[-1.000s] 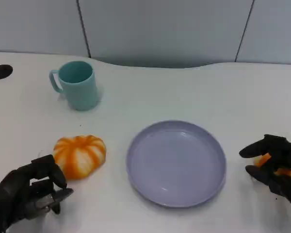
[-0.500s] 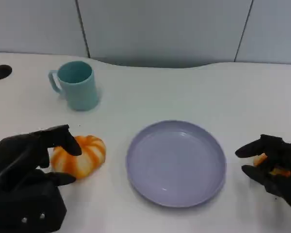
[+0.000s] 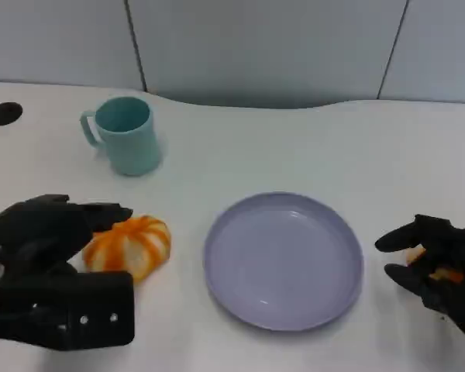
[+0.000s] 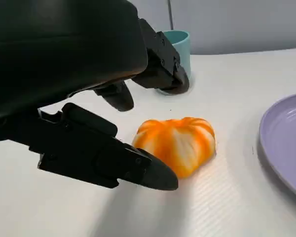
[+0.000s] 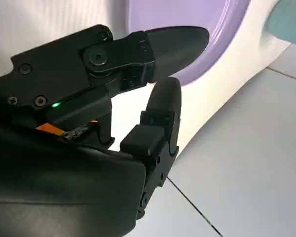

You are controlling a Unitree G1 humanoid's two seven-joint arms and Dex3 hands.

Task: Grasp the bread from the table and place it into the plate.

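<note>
left hand [image 3: 58, 256] lower left, fingers spread just beside bread [image 3: 129, 246], not gripping; plate [image 3: 283, 260] centre; right hand [image 3: 438, 267] lower right, fingers apart

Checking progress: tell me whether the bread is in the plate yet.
No. The bread lies on the table left of the plate, by the left hand.

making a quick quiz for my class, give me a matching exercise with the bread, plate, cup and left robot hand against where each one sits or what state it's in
Things:
1. bread
2. plate
3. cup
4. left robot hand

Places or states:
A. teal, at the table's far left
B. lavender, nothing in it
C. open, fingers reaching over the bread
D. orange and white, on the table left of the plate

Pairs: 1-D, 2-B, 3-A, 4-C
</note>
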